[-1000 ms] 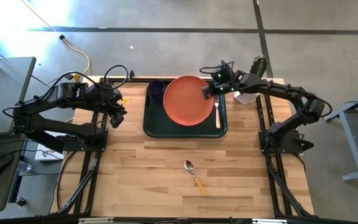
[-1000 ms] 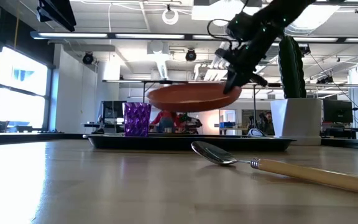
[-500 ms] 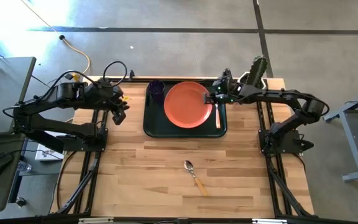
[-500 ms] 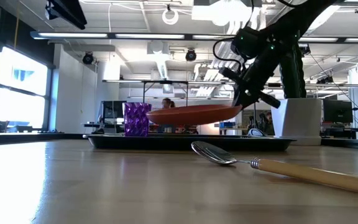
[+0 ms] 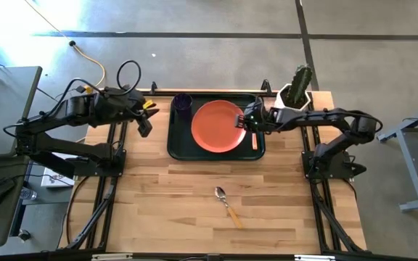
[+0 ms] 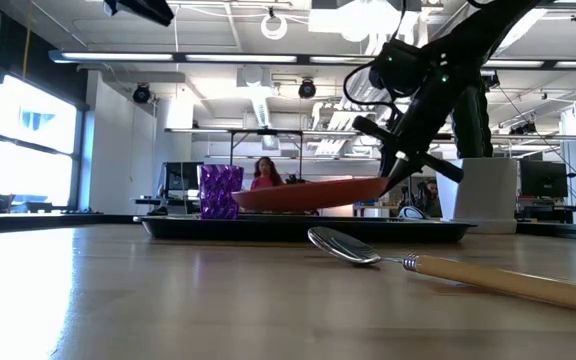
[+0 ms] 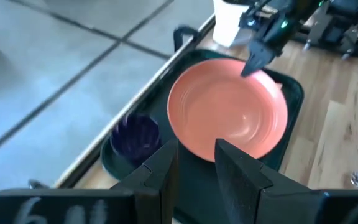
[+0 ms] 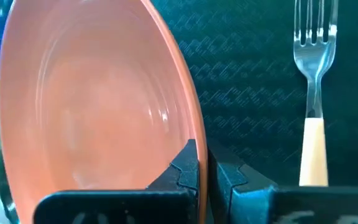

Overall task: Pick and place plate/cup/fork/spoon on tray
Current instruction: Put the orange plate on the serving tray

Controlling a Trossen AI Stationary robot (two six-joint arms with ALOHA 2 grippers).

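Now my right pincer (image 5: 244,120) pinches the round flat orange plastic plate's (image 5: 217,126) rim over the dark green rectangular tray (image 5: 176,148).
My right wrist and the high view show the orange-handled metal fork (image 8: 313,93) on the tray's right edge; my left pincer's (image 7: 194,163) fingers stand slightly apart.

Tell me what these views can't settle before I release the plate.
- Plate contact with the tray: the low view's tray rim hides its underside.
- Fork: in the high view, the right gripper covers its tines; the right wrist view cuts off its handle end.
- Spoon: the low view's edge cuts off its handle.
- Left gripper: waits beside the tray; nothing between its fingers.
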